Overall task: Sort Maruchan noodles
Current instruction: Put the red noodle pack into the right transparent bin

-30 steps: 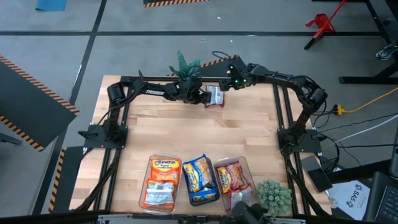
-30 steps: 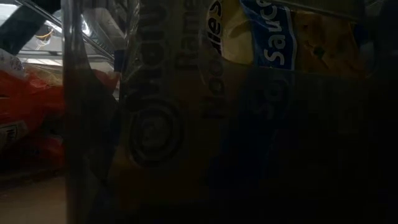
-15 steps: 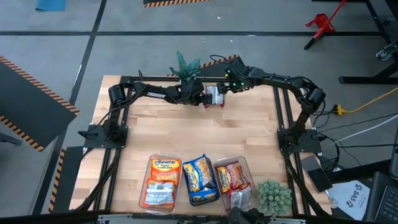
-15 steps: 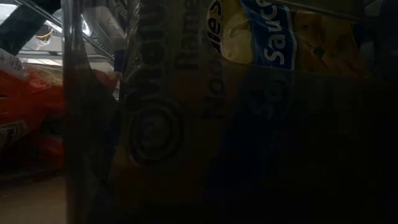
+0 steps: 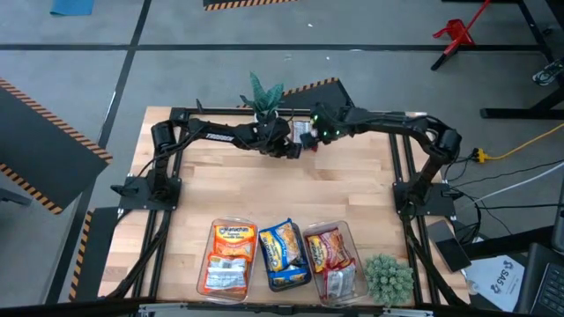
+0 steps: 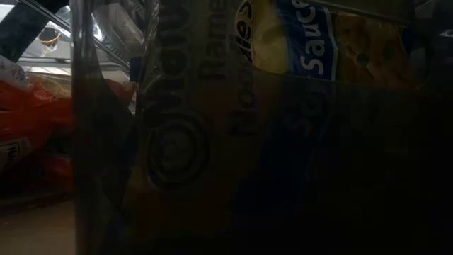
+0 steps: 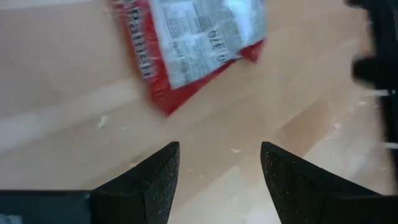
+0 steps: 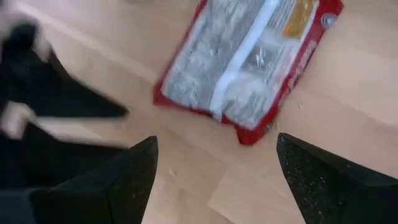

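Red-and-silver Maruchan noodle packet (image 5: 305,135) flat on the wooden counter (image 5: 264,189) at its far edge, near the middle, silver back side up; seen also from the left wrist (image 7: 189,43) and from the right wrist (image 8: 249,59). Not held by either claw.

Left claw (image 5: 291,148) just beside the packet on its left, fingers (image 7: 146,186) part open with bare wood between them, packet lying just ahead of the tips, apart from them. Right claw (image 5: 315,134) just beside the packet on its right, fingers (image 8: 106,186) spread wide, packet ahead of the tips and not between them. Both arms stretched inward along the far edge, meeting over the packet, green lights glowing on the right wrist.

Small potted green plant (image 5: 264,92) on the far edge just behind the two claws.

Three clear plastic bins side by side at the near edge. Left bin (image 5: 229,255) filled with orange packets (image 5: 233,239). Middle bin (image 5: 284,255) filled with blue-and-yellow packets (image 5: 282,246). Right bin (image 5: 333,260) filled with red-and-silver packets (image 5: 326,251). Bushy green plant (image 5: 388,277) at the near right corner, just beside the right bin.

Low view pressed against a bin wall: blue-and-yellow soy sauce packet (image 6: 325,49) filling most of it, orange-red packets (image 6: 28,120) off to the left, the rest dark.
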`<control>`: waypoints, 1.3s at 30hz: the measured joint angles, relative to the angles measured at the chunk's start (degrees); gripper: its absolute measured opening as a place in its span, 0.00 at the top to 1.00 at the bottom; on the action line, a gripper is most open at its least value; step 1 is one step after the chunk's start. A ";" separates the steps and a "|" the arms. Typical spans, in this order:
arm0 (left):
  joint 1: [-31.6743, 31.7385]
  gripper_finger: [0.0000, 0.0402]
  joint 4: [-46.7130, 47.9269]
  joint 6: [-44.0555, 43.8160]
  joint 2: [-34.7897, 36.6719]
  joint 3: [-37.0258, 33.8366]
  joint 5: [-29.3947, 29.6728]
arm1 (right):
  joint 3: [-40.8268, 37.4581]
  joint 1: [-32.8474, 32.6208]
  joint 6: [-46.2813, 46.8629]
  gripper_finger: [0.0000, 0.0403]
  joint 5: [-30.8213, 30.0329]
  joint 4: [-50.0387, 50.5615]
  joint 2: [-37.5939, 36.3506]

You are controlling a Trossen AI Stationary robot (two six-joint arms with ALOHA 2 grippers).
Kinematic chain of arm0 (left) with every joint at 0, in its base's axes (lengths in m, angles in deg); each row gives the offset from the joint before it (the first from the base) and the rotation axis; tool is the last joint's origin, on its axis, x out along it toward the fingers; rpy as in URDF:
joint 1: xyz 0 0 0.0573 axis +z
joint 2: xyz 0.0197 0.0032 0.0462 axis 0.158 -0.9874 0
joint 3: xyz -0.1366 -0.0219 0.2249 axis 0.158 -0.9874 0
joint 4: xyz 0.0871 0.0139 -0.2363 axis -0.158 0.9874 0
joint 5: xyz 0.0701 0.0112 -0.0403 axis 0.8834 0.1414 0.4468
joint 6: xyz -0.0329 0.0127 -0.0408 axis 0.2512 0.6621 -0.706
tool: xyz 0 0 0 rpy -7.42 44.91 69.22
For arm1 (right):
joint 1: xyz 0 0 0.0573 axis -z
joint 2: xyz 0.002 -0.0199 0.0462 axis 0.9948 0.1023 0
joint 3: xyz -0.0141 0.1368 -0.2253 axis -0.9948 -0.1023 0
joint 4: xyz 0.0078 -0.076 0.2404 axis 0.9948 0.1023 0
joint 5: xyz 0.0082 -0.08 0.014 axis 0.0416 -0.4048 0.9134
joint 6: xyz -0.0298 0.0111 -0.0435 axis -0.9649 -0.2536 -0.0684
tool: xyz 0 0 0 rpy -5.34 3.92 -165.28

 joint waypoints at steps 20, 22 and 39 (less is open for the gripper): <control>1.55 0.46 38.61 26.90 11.83 -0.06 2.66 | -3.73 -2.19 12.40 0.22 -6.70 -13.30 6.45; 1.43 0.46 42.43 29.15 14.09 -0.10 4.38 | -3.72 -2.20 14.07 0.22 -6.67 -14.91 8.22; 0.13 0.46 42.05 33.50 20.41 -0.10 11.00 | -3.53 -2.19 18.92 0.69 -4.77 -11.43 10.40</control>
